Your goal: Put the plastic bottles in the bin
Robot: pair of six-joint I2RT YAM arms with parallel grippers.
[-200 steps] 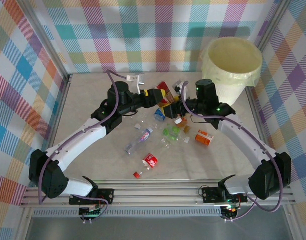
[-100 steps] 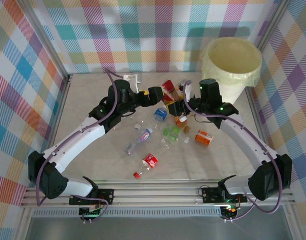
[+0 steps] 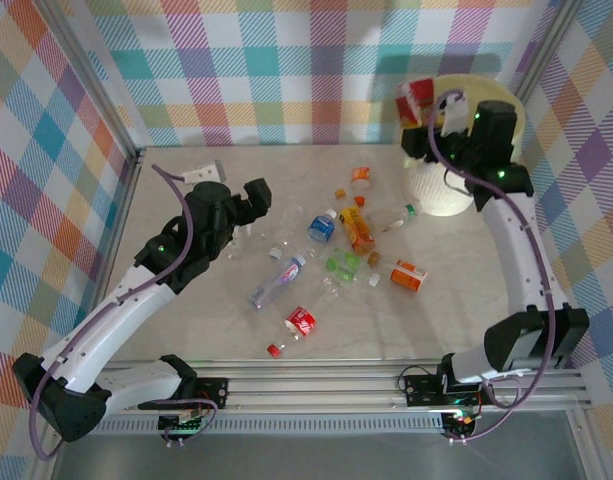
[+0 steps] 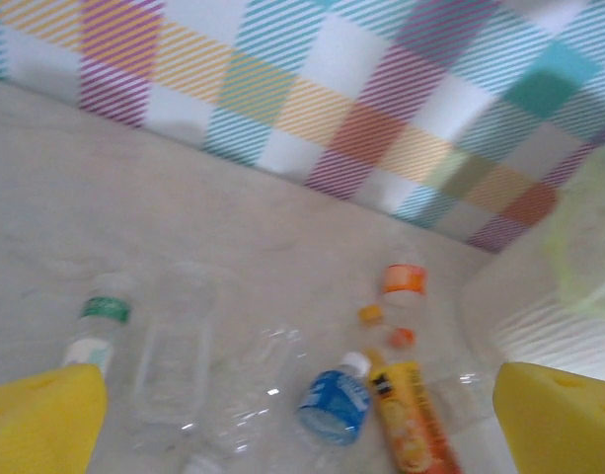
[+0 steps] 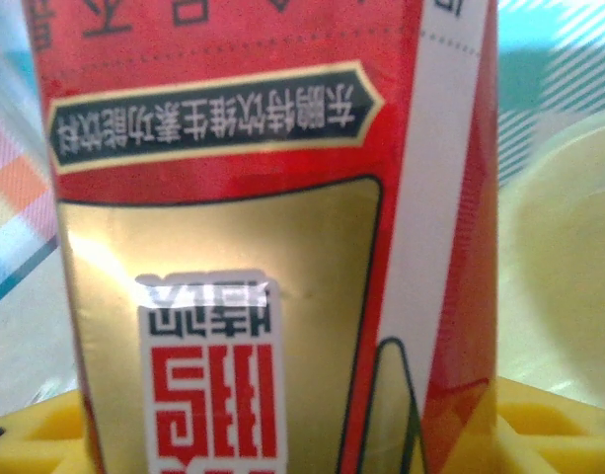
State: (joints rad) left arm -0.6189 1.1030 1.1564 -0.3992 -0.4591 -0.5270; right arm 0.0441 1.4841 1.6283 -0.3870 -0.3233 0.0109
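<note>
Table (image 3: 216, 320): pale, marbled top; taken as the landmark.
Walls (image 3: 286, 70): many-coloured plaid panels, set along the table's far, left and right sides.
Rails (image 3: 316, 385): aluminium bars, laid along the table's near edge.
Carton (image 3: 419, 100): red and gold, printed with text, held up above the table's far right corner.

We see the right gripper (image 3: 422, 108) raised at the rim of the large round cream-white bin lined with a pale yellow bag (image 3: 441, 195), its jaws closed on a red-labelled container (image 3: 417, 97). The left gripper (image 3: 258, 197) hovers over the beige table (image 3: 436, 325); ahead of its jaws lie a blue-labelled clear plastic bottle (image 3: 322, 226) and, just past that, a long orange bottle (image 3: 356, 229).
</note>
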